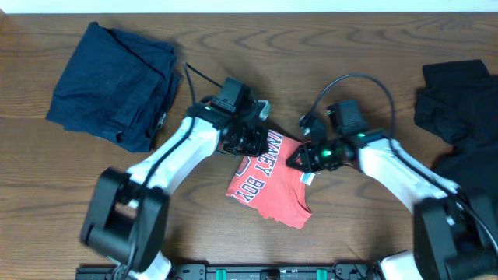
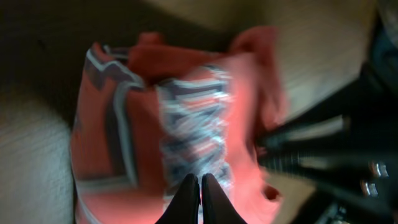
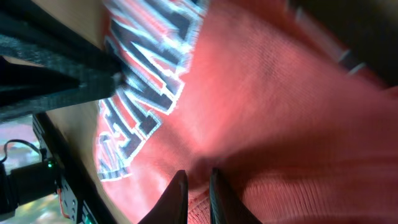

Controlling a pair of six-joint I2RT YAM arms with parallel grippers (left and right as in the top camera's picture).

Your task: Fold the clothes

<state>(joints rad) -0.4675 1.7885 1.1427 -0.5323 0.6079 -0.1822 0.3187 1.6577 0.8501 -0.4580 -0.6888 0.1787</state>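
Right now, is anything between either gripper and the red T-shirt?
Nothing visible. The left gripper is shut above the red T-shirt, and the right gripper has its fingers pinched into the fabric. The navy garment lies well aside.

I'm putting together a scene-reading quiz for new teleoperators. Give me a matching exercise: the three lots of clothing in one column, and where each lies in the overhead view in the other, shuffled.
Things:
1. coral-red T-shirt
2. navy garment
3. black garments

Places:
A. far-left part of the table, bunched up
B. right edge of the view
C. centre, white lettering facing up

Pairs: 1-C; 2-A; 3-B.
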